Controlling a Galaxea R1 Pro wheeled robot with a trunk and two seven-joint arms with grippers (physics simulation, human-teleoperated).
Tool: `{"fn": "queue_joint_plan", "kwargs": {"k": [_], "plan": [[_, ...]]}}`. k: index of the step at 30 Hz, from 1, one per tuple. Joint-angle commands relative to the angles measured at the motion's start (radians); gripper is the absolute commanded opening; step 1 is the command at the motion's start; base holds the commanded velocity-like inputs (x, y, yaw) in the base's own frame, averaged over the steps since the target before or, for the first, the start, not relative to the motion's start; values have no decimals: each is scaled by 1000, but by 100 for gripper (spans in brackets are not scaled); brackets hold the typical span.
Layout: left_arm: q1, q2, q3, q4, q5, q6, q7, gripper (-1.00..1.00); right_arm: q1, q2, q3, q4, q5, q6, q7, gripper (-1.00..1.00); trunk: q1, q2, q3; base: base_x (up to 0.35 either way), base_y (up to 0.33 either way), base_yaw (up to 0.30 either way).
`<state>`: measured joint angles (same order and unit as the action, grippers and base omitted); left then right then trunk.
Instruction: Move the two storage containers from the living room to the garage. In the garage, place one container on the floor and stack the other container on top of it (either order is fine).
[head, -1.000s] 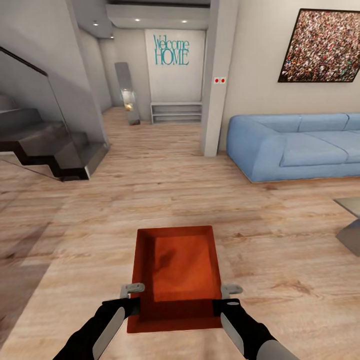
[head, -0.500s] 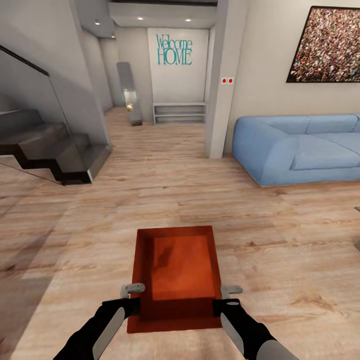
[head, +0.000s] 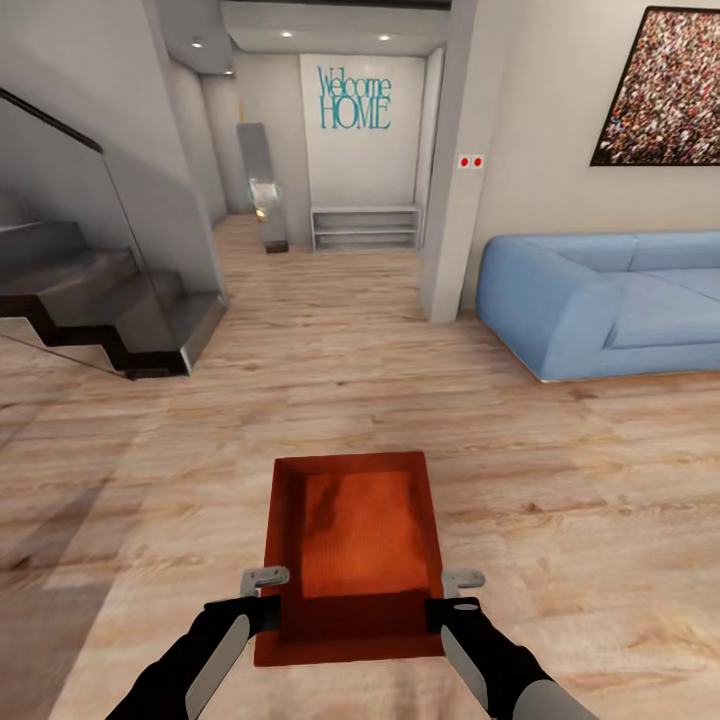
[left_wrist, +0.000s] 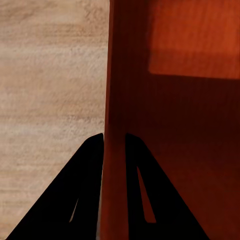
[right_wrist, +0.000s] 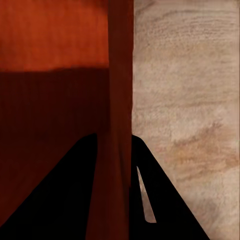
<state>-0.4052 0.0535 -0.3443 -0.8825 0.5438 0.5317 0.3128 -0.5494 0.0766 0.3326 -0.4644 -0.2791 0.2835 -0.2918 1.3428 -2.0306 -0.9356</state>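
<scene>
The orange-red storage container (head: 352, 550) rides low in front of the robot above the light wood plank floor (head: 560, 470), carried level for transit. The left end effector (head: 262, 596) and right end effector (head: 462, 592) each pinch a side wall, arms reaching forward symmetrically.

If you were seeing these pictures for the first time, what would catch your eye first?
The orange-red open-top rectangular bin at centre foreground, held over the light wood plank floor, with the left gripper and right gripper each clamped on a side wall. Beyond, a blue sofa sits at right and teal "Welcome HOME" lettering marks the far wall.
</scene>
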Motion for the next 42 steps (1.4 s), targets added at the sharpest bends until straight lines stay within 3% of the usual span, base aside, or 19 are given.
{"fn": "queue_joint_plan", "kwargs": {"k": [1, 21, 42], "plan": [[-1, 1, 0, -24, -2, -73, 9, -100, 0, -1, 2, 0, -14, 5, -6, -100, 0, 0, -1, 252, 230, 0], [-1, 0, 2, -18, -2, -73, 9, -100, 0, -1, 2, 0, -14, 6, -5, -100, 0, 0, -1, 260, 223, 0], [-1, 2, 2, -18, -2, -73, 9, -100, 0, -1, 2, 0, -14, 5, -5, -100, 0, 0, -1, 330, 107, 0]]}}
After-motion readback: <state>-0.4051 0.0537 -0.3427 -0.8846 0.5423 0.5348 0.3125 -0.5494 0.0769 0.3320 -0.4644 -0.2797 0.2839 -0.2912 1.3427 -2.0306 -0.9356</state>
